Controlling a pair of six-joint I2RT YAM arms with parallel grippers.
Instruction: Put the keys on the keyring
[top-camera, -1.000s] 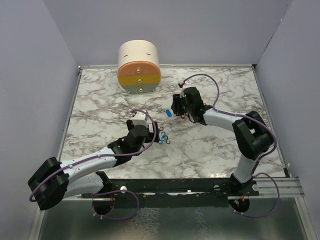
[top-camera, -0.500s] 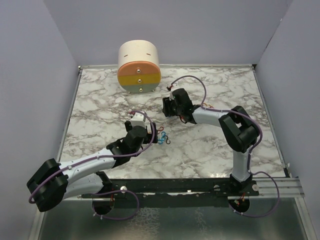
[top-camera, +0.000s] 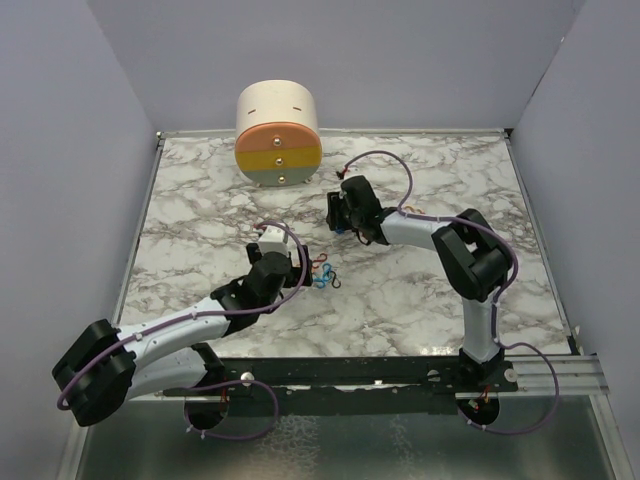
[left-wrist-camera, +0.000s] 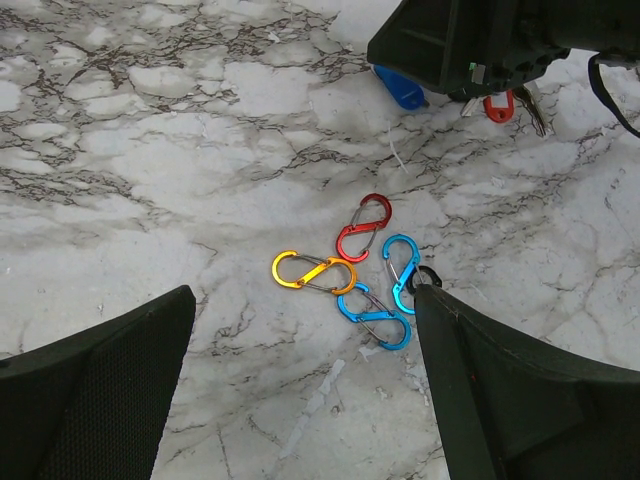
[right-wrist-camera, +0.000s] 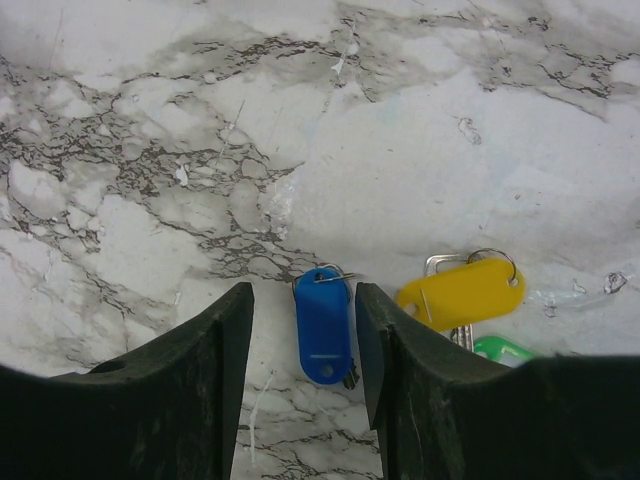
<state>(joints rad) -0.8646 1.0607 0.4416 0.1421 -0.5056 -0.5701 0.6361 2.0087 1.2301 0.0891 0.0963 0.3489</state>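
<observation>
The blue key (right-wrist-camera: 323, 325) lies flat on the marble between the fingers of my open right gripper (right-wrist-camera: 303, 300), which do not touch it. The yellow key (right-wrist-camera: 462, 293) and green key (right-wrist-camera: 500, 349) lie just right of it. The red key (left-wrist-camera: 497, 104) shows in the left wrist view beside the right gripper's body. An orange clip (left-wrist-camera: 312, 271), a red clip (left-wrist-camera: 364, 227) and two blue clips (left-wrist-camera: 375, 317) lie in a cluster with a black clip (left-wrist-camera: 428, 275). My left gripper (left-wrist-camera: 300, 400) is open and empty just short of the clips.
A round cream drawer unit (top-camera: 278, 135) with orange, yellow and grey fronts stands at the back left of the marble table (top-camera: 200, 200). The two grippers (top-camera: 338, 215) (top-camera: 298, 268) are close together near the table's middle.
My right gripper has moved left and come down over the blue key, which now sits between its fingers. My left gripper has drawn back slightly from the clips.
</observation>
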